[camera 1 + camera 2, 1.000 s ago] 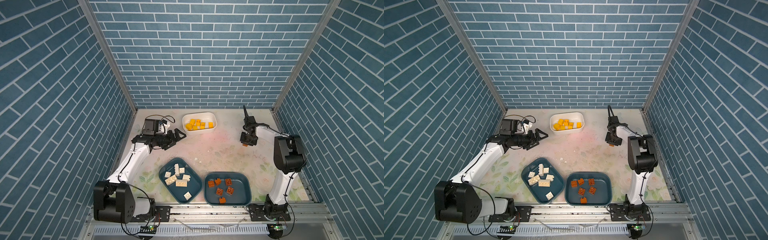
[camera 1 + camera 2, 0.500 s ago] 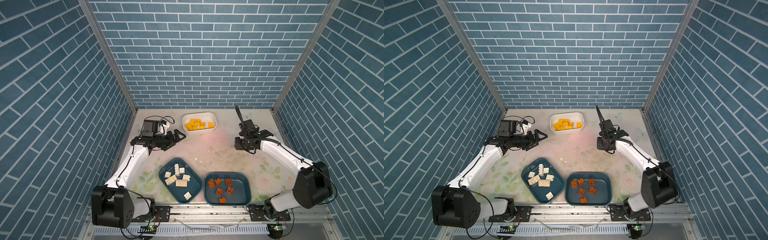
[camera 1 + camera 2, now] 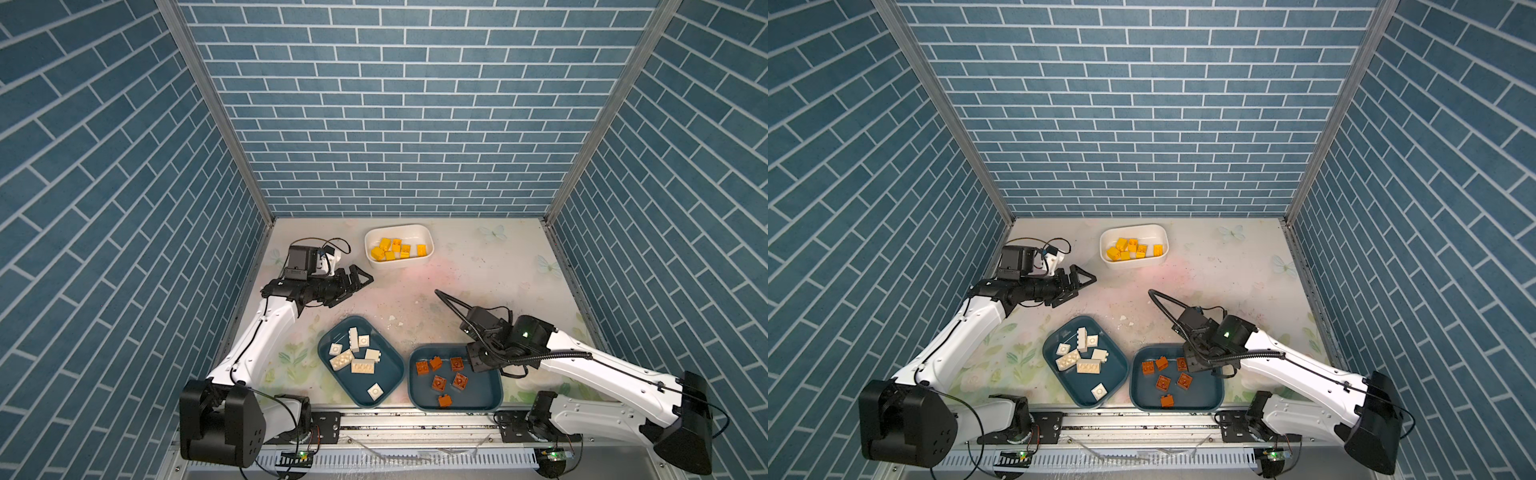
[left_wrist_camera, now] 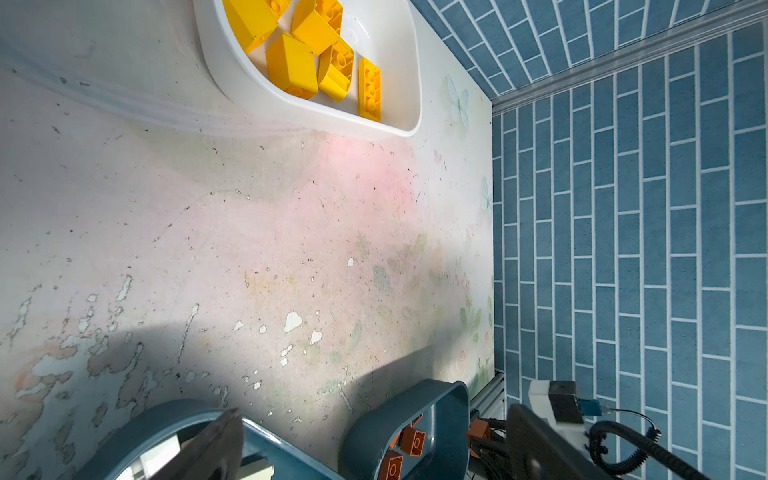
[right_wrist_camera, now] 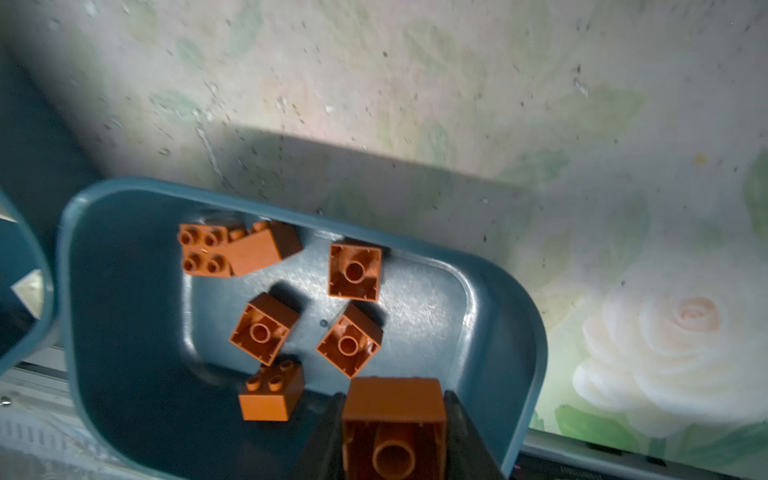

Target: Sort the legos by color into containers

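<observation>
Right pincer (image 5: 394,395) is clenched on one brown-orange brick (image 5: 392,432); left pincer (image 3: 358,286) stands released and empty near the left edge of the surface (image 3: 478,266). That surface carries no loose brick, only pale crumbs (image 3: 395,320). By its near edge, the right-hand teal tub (image 3: 478,397) holds six brown-orange bricks (image 3: 438,382) and the left-hand teal tub (image 3: 388,370) the cream bricks (image 3: 362,367); the smaller white tub (image 3: 401,264) near the far edge holds the yellow bricks (image 3: 390,254). Sorting looks nearly finished, with only the clenched brick left to drop. It sits squarely between the fingers, one against each side, hollow underside toward the wrist camera, above the right end of its matching tub.
</observation>
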Robot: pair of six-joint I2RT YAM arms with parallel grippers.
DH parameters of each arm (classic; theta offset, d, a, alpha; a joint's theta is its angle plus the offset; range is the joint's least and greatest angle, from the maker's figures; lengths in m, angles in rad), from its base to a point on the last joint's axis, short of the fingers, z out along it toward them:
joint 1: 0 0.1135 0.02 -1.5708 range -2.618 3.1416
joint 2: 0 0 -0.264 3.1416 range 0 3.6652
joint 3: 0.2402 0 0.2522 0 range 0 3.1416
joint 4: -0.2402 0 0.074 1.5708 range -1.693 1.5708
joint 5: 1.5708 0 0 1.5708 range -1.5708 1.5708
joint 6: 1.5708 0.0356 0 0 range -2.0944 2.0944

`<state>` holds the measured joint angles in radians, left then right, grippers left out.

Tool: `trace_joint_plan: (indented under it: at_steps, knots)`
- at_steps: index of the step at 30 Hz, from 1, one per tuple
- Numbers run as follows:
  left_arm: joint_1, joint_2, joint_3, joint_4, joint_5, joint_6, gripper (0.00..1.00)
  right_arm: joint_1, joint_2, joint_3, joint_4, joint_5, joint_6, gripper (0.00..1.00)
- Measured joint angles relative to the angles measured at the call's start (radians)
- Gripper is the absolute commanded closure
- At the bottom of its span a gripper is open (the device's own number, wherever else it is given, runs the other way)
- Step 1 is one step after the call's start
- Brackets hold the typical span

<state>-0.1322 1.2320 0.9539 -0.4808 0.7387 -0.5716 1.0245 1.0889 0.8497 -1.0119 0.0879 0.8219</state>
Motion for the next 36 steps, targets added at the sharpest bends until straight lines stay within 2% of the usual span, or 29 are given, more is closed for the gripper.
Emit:
trace_joint_plan:
  at_steps: [6,10,16,19,20,22,24,27,29,36]
  knots:
    - [0.0,-0.025,-0.005,-0.029,-0.018,0.029,0.0,-0.004,-0.004,0.021,-0.012,0.047,0.04,0.33]
    - [0.0,-0.035,-0.002,-0.072,-0.054,0.083,0.0,-0.07,-0.035,0.058,0.006,0.06,0.03,0.31]
    - [-0.002,-0.033,0.063,-0.184,-0.223,0.256,0.01,-0.344,-0.092,0.093,0.075,0.059,-0.108,0.24]
    - [-0.002,-0.021,0.084,-0.187,-0.34,0.353,0.0,-0.48,-0.08,0.095,0.142,0.075,-0.234,0.21]
    - [0.002,-0.014,0.083,-0.179,-0.382,0.386,0.0,-0.518,-0.071,0.092,0.173,0.082,-0.275,0.16]
    - [0.009,-0.004,0.068,-0.142,-0.45,0.44,0.0,-0.586,-0.056,0.077,0.243,0.084,-0.353,0.06]
    - [0.024,-0.002,0.031,-0.078,-0.509,0.488,0.01,-0.66,-0.041,0.047,0.327,0.082,-0.415,0.02]
    - [0.052,-0.002,-0.031,0.022,-0.564,0.536,0.0,-0.78,-0.008,-0.008,0.46,0.074,-0.468,0.01]
    - [0.071,0.003,-0.076,0.101,-0.591,0.561,0.01,-0.83,0.017,-0.051,0.557,0.11,-0.482,0.01]
    - [0.134,0.061,-0.222,0.403,-0.625,0.61,0.0,-0.897,0.102,-0.212,0.926,0.173,-0.57,0.01]
